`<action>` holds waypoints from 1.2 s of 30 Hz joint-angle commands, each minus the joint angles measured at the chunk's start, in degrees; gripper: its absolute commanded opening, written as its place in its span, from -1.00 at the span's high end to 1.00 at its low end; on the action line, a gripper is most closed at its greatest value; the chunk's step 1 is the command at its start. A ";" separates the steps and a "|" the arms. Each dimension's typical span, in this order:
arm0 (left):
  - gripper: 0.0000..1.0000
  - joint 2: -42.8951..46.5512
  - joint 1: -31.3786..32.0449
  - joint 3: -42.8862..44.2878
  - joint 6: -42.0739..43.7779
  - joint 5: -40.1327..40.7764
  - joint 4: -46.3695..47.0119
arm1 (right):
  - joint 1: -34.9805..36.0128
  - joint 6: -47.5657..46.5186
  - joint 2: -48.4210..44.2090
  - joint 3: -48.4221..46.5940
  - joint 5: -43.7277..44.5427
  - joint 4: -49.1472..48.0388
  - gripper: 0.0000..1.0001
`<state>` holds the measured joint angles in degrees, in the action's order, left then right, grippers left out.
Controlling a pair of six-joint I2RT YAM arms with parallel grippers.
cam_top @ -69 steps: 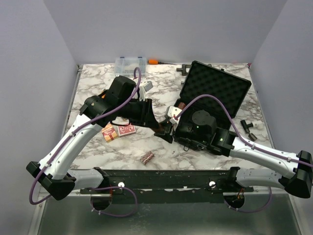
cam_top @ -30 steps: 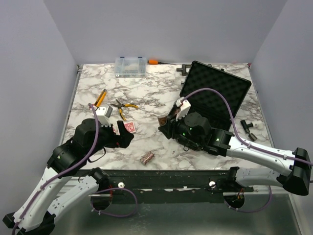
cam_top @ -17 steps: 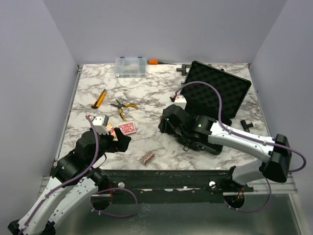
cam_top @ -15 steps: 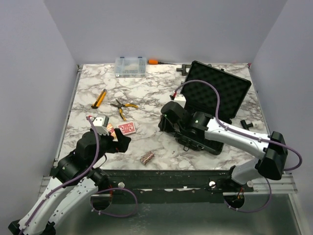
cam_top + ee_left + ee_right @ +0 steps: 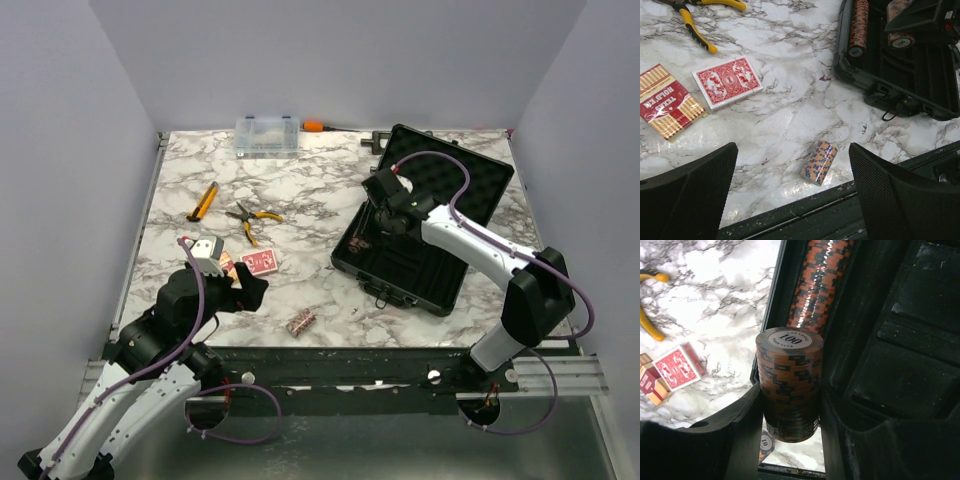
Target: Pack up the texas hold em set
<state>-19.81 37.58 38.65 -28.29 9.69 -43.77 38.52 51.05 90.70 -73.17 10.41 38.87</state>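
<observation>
You are working over the marble table [image 5: 300, 190], and the biggest piece on it, the black case [image 5: 455, 185], is lying open on the right with its foam lid tipped back, so the trays are facing up for loading.

Your right arm is reaching across the case's left side. Its right gripper [image 5: 790, 412] is clamping a short chip roll [image 5: 789, 375] between both fingers, the "100" face turned toward the wrist camera. It is hanging over the inside of the case, just beside the chip row [image 5: 820, 285] lying in the long channel. That looks like the slot you are aiming for, so the roll will likely need tipping flat to join the row.

Your left gripper [image 5: 792, 165] is hovering near the front edge with its fingers spread wide and nothing between them. It is looking down on what is left outside the case, which suggests it is lining up the next pick.

Those leftovers are the red-backed deck [image 5: 727, 82] and the Hold'em card box [image 5: 667, 102], lying side by side on the marble, and nearer you the loose chip roll [image 5: 819, 162], resting on its side close to the table's front edge. The roll may scoot off toward that edge if you nudge it.

The pliers [image 5: 250, 215] and the clear organizer box [image 5: 267, 133] are sitting farther back, well apart from the set.
</observation>
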 commanded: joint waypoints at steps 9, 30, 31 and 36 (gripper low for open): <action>-0.90 1.44 -0.06 -0.11 -3.24 0.70 -1.23 | -5.23 0.68 9.31 -8.79 0.62 5.11 0.99; -0.88 0.19 -0.26 -0.07 -2.91 2.70 -1.50 | -9.15 1.41 14.28 -7.98 2.51 4.70 0.99; -0.88 0.21 -0.23 0.00 -2.91 2.77 -1.46 | -9.30 1.38 14.41 -7.75 2.42 4.39 0.99; -0.89 0.12 -0.30 -0.15 -2.99 2.87 -1.50 | -9.87 2.27 15.59 -7.68 2.59 4.45 0.99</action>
<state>-19.27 37.58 38.65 -30.87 11.07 -45.12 29.41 51.66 105.38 -80.51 11.29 43.79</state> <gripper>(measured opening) 0.943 0.438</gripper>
